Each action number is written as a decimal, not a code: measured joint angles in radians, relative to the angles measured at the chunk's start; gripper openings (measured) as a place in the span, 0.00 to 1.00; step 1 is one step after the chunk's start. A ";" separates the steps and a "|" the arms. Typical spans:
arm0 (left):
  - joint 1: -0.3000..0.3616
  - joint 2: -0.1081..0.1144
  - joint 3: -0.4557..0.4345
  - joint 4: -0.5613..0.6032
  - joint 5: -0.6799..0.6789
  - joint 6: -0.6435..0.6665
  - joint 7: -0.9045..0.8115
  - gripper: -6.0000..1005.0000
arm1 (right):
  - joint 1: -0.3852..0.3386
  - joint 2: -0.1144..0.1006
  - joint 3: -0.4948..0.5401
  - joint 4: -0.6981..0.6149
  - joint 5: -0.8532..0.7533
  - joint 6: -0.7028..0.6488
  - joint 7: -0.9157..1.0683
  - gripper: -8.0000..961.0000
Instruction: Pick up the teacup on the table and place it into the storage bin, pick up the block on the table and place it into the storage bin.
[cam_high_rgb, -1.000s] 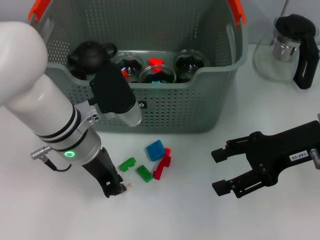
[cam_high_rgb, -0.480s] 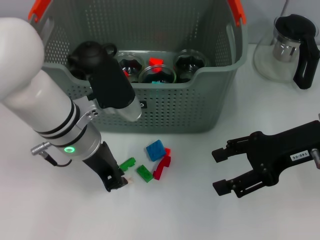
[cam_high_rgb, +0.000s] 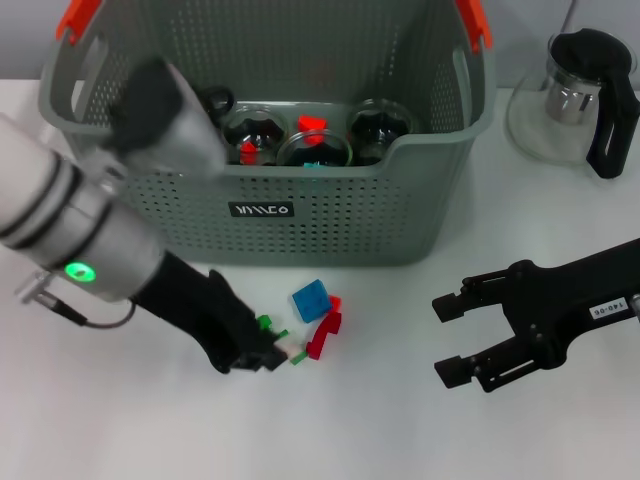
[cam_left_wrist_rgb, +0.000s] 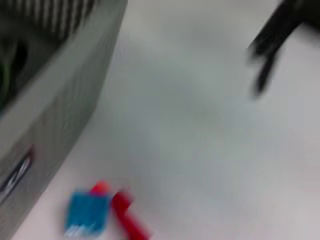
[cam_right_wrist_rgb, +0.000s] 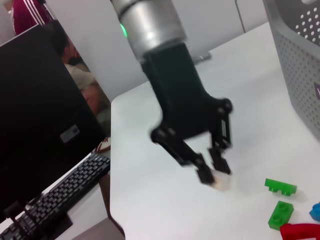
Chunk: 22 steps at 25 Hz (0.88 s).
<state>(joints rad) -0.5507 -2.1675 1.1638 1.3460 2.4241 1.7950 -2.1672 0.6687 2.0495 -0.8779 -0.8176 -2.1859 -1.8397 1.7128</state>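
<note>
Left gripper (cam_high_rgb: 262, 352) down at the table in front of the storage bin (cam_high_rgb: 400, 205), among the scattered blocks; clenched on a small item. Right gripper (cam_high_rgb: 452, 337) spread wide and holding nothing, idle in front of the bin's right corner, well apart from the blocks.

Four small bricks close together in front of the bin's label: blue block (cam_high_rgb: 311, 299) nearest the bin wall, red block (cam_high_rgb: 325, 335) just beside it, two green blocks (cam_high_rgb: 265, 322) (cam_high_rgb: 298, 355) farthest from the bin, at the left gripper. No teacup seen on the table; glass cups (cam_high_rgb: 315, 150) already inside the bin.

Likely light, rigid, smooth plastic: easy to flick away or to tip. Best pinched low across two flat opposite sides, squarely, with a modest squeeze.

From the head, green blocks half hidden by the left gripper. From the right wrist, both green blocks (cam_right_wrist_rgb: 281, 187) (cam_right_wrist_rgb: 281, 214) plainly on the table, beside the left gripper (cam_right_wrist_rgb: 212, 170) and untouched. From the left wrist, only blue (cam_left_wrist_rgb: 86, 212) and red (cam_left_wrist_rgb: 127, 220) beside the bin wall, no green.
</note>
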 joint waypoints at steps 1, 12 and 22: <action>-0.002 0.001 -0.048 0.008 -0.039 0.043 0.020 0.17 | 0.000 -0.002 0.000 0.000 0.000 -0.001 0.001 0.96; -0.176 0.089 -0.396 0.015 -0.286 0.053 -0.002 0.16 | 0.002 -0.005 0.008 0.001 -0.002 -0.008 0.000 0.96; -0.356 0.163 -0.333 -0.243 -0.060 -0.354 -0.082 0.16 | 0.009 -0.001 0.008 0.006 -0.001 -0.007 0.004 0.96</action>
<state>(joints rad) -0.9069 -2.0047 0.8309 1.1032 2.3636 1.4405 -2.2494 0.6776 2.0483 -0.8697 -0.8115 -2.1867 -1.8464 1.7166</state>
